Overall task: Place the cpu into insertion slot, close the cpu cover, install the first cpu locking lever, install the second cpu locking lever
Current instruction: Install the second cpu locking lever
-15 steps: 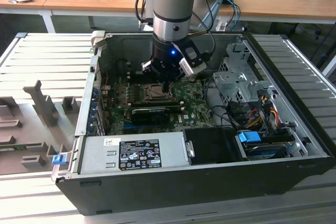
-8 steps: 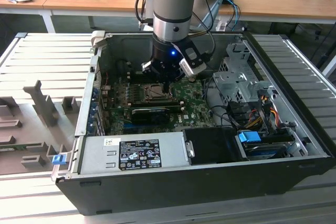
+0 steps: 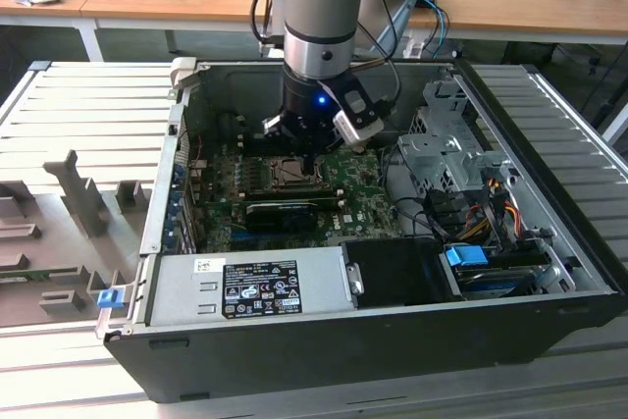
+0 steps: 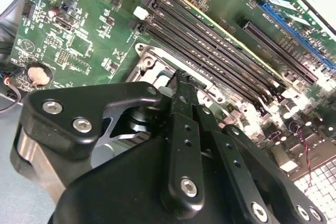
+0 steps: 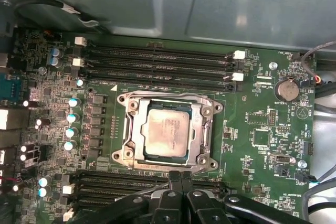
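In the first wrist view the cpu (image 5: pixel 167 131), a pale silver square chip, lies flat in the insertion slot (image 5: pixel 122 155) on the green board. The cpu cover (image 5: pixel 137 129), a silvery frame plate, lies down around the chip, whose top shows through its window. My gripper (image 5: pixel 181 176) is shut with nothing between its fingers, and its tips hang just off one edge of the slot. The second wrist view has the closed fingertips (image 4: pixel 181 80) right over the slot's metal rim (image 4: pixel 148 61). From the exterior view my gripper (image 3: pixel 310 162) reaches down inside the open computer case, over the slot (image 3: pixel 285 173).
Long black memory slots (image 5: pixel 157 56) run along both sides of the socket. A black card (image 3: pixel 289 211) and the power supply (image 3: pixel 260 287) lie nearer the case's front wall. A metal drive cage (image 3: pixel 442 144) and coloured cables (image 3: pixel 491 193) fill the exterior view's right.
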Tool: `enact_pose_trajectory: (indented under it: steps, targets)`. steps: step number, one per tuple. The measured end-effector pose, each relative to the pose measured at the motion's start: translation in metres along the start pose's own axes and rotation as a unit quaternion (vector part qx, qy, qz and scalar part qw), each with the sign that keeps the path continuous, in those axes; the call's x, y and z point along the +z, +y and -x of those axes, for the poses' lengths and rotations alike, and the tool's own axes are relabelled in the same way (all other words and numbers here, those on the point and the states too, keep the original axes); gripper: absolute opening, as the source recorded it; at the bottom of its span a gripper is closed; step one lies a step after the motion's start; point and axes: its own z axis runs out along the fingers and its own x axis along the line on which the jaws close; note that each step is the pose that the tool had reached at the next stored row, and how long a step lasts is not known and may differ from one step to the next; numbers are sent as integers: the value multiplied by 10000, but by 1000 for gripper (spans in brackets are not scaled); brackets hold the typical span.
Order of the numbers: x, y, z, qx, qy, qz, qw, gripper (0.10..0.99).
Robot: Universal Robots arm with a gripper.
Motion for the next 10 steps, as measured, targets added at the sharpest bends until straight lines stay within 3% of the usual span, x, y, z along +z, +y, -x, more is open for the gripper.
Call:
enact_pose_trajectory:
  steps: [10]
  targets:
    - [5, -2, -16, 0, 0, 0, 10000, 106]
